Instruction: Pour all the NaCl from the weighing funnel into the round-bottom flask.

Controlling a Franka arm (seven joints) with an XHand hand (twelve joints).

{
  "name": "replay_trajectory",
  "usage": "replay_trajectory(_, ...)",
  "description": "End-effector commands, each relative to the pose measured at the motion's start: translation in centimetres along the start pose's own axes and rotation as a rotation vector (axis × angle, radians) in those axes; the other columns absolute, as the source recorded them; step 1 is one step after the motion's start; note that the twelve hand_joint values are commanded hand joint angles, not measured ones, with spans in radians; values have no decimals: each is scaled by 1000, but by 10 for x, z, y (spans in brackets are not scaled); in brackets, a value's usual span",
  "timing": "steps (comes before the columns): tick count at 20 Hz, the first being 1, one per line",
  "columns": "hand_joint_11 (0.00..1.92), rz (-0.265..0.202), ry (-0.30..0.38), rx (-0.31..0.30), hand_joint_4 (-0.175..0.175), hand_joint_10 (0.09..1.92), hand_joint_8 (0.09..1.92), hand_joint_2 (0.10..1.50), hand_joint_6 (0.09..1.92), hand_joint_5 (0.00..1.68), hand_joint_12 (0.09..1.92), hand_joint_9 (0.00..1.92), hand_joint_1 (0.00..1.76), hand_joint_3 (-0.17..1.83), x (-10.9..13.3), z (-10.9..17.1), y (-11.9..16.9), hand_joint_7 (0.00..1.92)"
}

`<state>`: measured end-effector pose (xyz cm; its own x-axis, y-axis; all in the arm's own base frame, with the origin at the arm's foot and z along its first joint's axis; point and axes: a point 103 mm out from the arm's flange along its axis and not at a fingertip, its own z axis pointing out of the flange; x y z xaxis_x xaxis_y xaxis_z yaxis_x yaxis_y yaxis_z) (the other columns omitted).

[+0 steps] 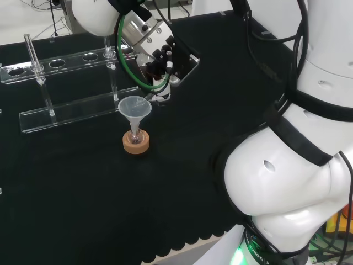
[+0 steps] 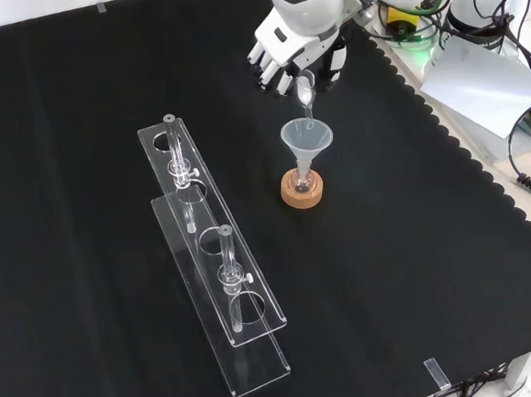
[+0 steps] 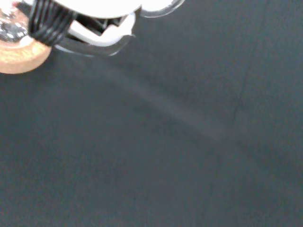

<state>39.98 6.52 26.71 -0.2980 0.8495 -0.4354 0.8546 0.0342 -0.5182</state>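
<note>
Black cloth covered my bench [image 2: 76, 266]; the hand [image 2: 281, 57] pinched the weighing funnel [image 2: 304, 91], tipped over the funnel [image 2: 305, 139] in the flask [image 2: 302, 179].

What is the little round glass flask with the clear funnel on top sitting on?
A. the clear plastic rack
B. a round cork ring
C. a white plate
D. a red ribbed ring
B: in the front view the small round-bottom glass flask, with the clear cone-shaped plastic funnel in its neck, sits in a tan round cork ring on the black cloth, apart from the clear plastic test-tube rack.
</note>
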Motion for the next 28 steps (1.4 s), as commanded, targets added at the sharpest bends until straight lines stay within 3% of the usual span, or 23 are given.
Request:
replay_trajectory(1,608,24,-41,17,175,430,612,623,1001,1137,1215,901,1095,851,-2,-3,1,635)
replay_trajectory(28,610,34,-165,19,175,428,610,623,1003,1137,1214,903,1095,853,0,-14,0,636)
